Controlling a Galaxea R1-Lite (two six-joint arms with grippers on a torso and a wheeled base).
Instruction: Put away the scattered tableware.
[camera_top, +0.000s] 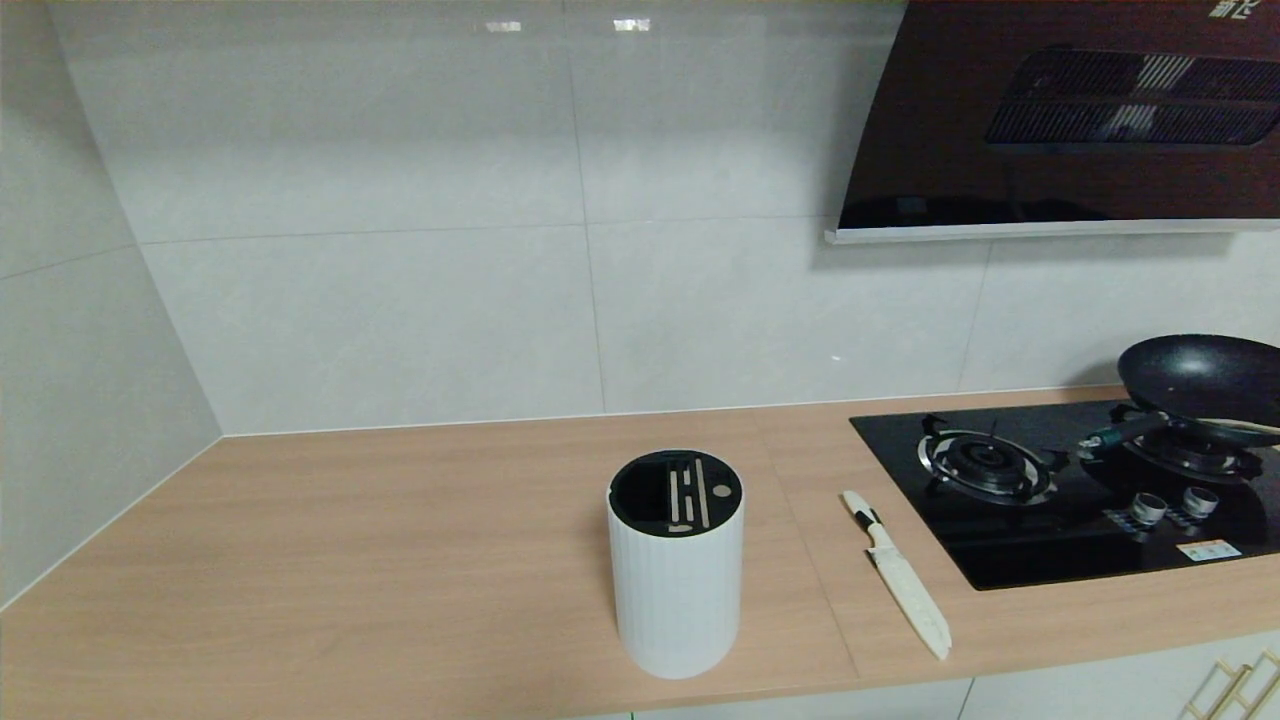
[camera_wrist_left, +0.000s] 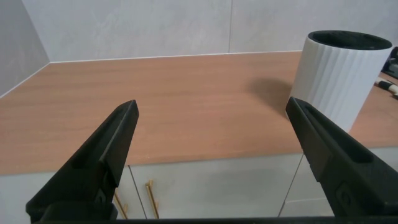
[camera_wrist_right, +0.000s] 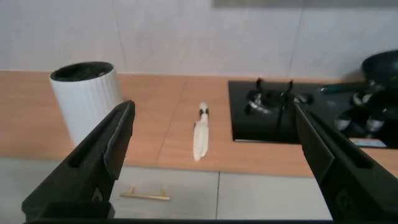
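Note:
A white ribbed knife holder (camera_top: 677, 565) with a black slotted top stands near the front of the wooden counter (camera_top: 400, 540). To its right a cream-coloured knife (camera_top: 897, 575) lies flat on the counter, its handle toward the wall, beside the hob. My left gripper (camera_wrist_left: 211, 112) is open, held in front of the counter's edge, with the holder (camera_wrist_left: 342, 74) off to one side. My right gripper (camera_wrist_right: 211, 118) is open too, back from the counter edge, and between its fingers I see the knife (camera_wrist_right: 200, 134).
A black gas hob (camera_top: 1070, 490) takes up the counter's right end, with a dark frying pan (camera_top: 1200, 385) on its far burner. A range hood (camera_top: 1060, 120) hangs above. Tiled walls close the back and left. Cabinet doors with gold handles (camera_wrist_right: 146, 196) sit below the counter.

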